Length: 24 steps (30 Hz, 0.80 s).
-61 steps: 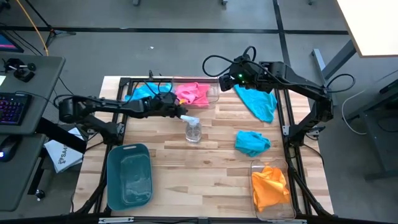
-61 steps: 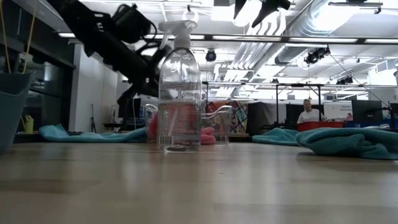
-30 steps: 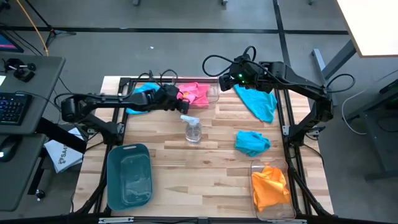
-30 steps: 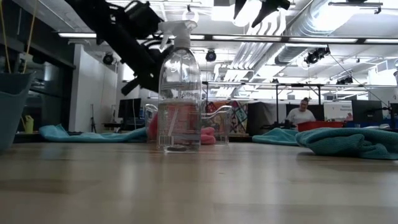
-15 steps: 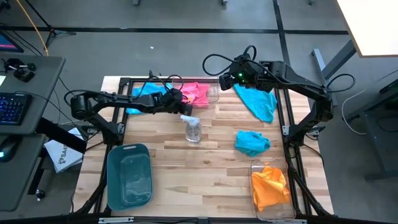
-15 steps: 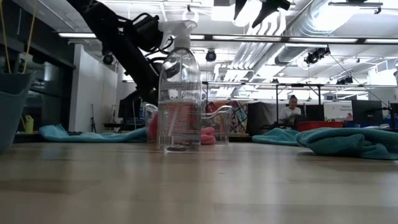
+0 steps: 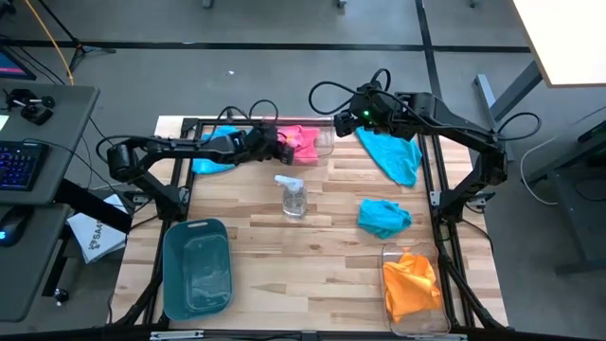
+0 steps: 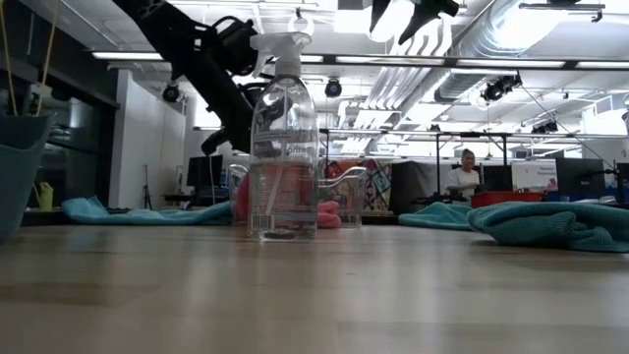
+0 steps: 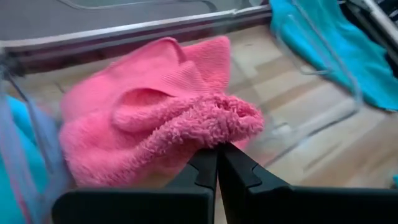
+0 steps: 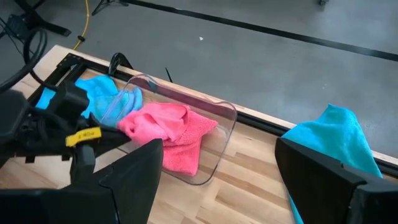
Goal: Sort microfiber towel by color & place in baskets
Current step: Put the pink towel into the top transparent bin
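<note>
Three baskets sit on my tabletop (image 7: 322, 237): teal basket (image 7: 196, 268) near the front left corner, orange-filled basket (image 7: 413, 290) front right, clear basket (image 7: 305, 142) at the far edge. My left gripper (image 9: 217, 163) is shut and empty above the pink towel (image 9: 149, 127) inside it. My right gripper (image 7: 348, 121) hovers open nearby.

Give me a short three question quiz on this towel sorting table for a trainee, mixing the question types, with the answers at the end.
1. True or false: the left gripper has its jaws shut on the pink towel.
2. Which basket holds the orange towel? A) the teal basket B) the clear basket on the right arm's side, at the near edge C) the clear basket by the far edge
3. Fill in: the right gripper hovers with jaws ____ near the far edge.

Key: 1 false; 2 B; 3 open.
</note>
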Available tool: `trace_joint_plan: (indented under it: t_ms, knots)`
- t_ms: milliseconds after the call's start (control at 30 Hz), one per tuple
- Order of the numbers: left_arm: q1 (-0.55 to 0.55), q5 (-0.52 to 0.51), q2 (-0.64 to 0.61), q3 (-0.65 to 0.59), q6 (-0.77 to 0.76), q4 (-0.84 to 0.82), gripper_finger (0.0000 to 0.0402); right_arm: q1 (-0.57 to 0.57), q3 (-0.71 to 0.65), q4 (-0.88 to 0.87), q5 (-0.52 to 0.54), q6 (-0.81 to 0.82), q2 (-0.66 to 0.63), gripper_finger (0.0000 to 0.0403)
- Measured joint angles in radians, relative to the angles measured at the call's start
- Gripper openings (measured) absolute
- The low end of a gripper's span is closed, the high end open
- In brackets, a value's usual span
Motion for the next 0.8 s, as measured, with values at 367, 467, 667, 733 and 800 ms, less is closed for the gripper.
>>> trace_joint_plan:
  t_ms: [367, 467, 667, 733, 800]
  knots:
    - [0.073, 0.076, 0.099, 0.001, 0.072, 0.008, 0.0, 0.0, 0.0, 0.009, 0.0, 0.0, 0.0, 0.0307]
    - [0.08, 0.106, 0.131, 0.003, 0.08, 0.004, 0.0, 0.0, 0.0, 0.009, 0.0, 0.0, 0.0, 0.0307]
    - [0.086, 0.127, 0.132, 0.015, 0.059, 0.002, 0.0, 0.0, 0.0, 0.009, -0.005, 0.0, 0.0, 0.0307]
    - [0.086, 0.126, 0.126, 0.034, 0.074, -0.017, 0.0, 0.0, 0.0, 0.009, -0.004, 0.0, 0.0, 0.0307]
    - [0.088, 0.117, 0.112, 0.065, 0.09, -0.006, 0.0, 0.0, 0.0, 0.009, -0.004, 0.0, 0.0, 0.0307]
